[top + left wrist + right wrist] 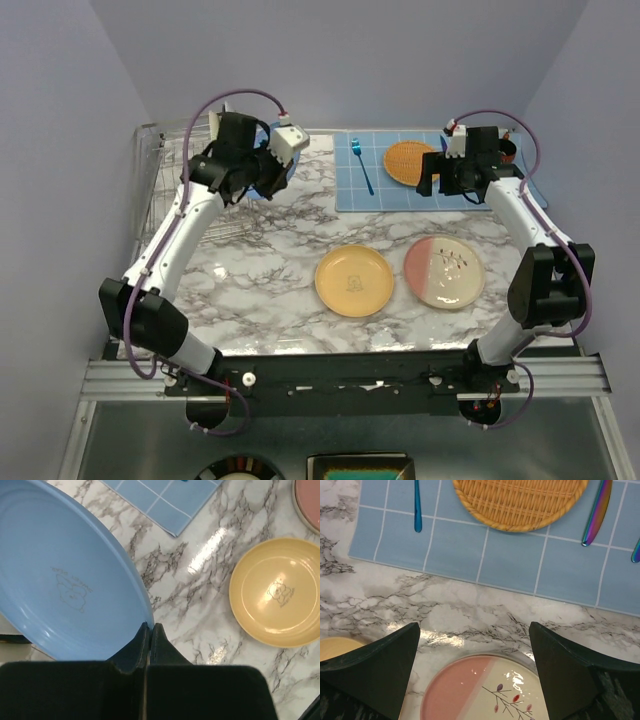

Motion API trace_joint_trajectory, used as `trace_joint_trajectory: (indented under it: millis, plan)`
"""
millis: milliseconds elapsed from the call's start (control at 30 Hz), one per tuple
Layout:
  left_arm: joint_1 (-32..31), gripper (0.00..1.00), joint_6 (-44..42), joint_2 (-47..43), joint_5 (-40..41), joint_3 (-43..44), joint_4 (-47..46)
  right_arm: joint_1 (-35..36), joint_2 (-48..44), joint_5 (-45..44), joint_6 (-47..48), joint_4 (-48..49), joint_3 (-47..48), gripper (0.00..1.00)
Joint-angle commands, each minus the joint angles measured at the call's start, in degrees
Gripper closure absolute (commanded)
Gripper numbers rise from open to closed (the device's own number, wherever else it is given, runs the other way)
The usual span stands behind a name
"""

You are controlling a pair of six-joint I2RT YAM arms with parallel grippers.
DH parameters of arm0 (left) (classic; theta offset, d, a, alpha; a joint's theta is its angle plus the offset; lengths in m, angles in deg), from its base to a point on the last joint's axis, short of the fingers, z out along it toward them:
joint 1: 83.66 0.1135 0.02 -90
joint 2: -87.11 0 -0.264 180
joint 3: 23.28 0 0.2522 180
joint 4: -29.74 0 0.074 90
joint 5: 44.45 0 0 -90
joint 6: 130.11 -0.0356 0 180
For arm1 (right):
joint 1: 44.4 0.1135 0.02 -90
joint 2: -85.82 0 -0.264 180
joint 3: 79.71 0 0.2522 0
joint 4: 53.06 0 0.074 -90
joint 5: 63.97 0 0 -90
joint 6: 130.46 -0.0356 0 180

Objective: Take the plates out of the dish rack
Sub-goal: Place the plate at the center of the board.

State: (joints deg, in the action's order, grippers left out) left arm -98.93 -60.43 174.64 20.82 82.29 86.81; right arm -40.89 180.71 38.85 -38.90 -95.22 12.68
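My left gripper (150, 628) is shut on the rim of a light blue plate (65, 575), which it holds on edge above the marble, beside the wire dish rack (160, 170) at the far left. In the top view the left gripper (268, 168) hangs just right of the rack. A yellow plate (354, 281) and a pink-and-cream plate with a twig motif (444, 271) lie flat side by side on the table. My right gripper (474, 630) is open and holds nothing, hovering over the marble beyond the pink-and-cream plate (485, 690).
A blue grid mat (400, 185) lies at the back right, carrying an orange woven disc (520, 502), a blue fork (361, 165) and iridescent cutlery (596, 510). The yellow plate (277, 592) lies right of my left fingers.
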Motion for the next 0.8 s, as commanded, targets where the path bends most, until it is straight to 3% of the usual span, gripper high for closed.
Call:
trace_joint_trajectory:
  millis: [0,200,333,767]
  plan:
    - [-10.90,1.00,-5.78,-4.03,17.40,-3.82,4.15,-0.26,-0.85,-3.93,0.37,-0.34,0.91,0.01]
    - [-25.92,1.00,-6.67,-5.43,30.60,-11.47,2.31,-1.22,-1.29,-4.38,0.20,-0.34,1.17,0.01]
    - [-32.35,1.00,-6.05,-6.14,36.14,-13.15,1.08,-1.75,-1.02,-3.86,0.02,-0.60,1.09,0.01]
    - [-51.96,1.00,-3.06,-0.96,38.79,-18.77,-0.06,-2.63,0.56,-5.70,0.46,-0.95,2.67,0.01]
